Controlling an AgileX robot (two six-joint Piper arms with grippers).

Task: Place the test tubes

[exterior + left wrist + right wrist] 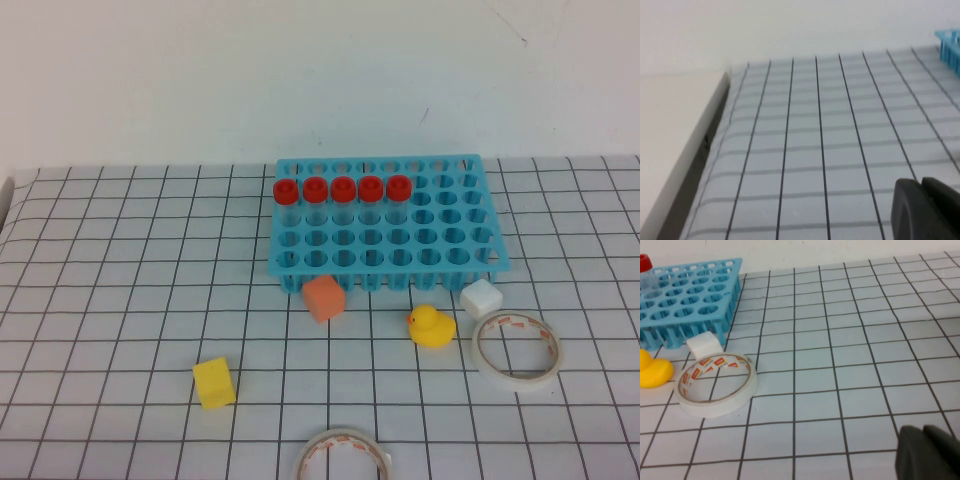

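Note:
A blue tube rack (440, 232) stands at the back middle of the gridded mat. Several red-capped test tubes (343, 190) stand upright in a row in its second row from the back. The rack's corner (951, 45) shows in the left wrist view, and its right end (687, 300) with one red cap (644, 262) in the right wrist view. My left gripper (921, 184) is shut and empty, low over bare mat far left of the rack. My right gripper (923, 431) is shut and empty over bare mat to the rack's right. Neither arm appears in the high view.
In front of the rack lie an orange cube (323, 298), a yellow duck (431, 326), a white cube (481, 296) and a tape roll (516, 348). A yellow cube (214, 382) sits front left, another tape roll (343, 455) at the near edge. The mat's left edge (715, 130) drops off.

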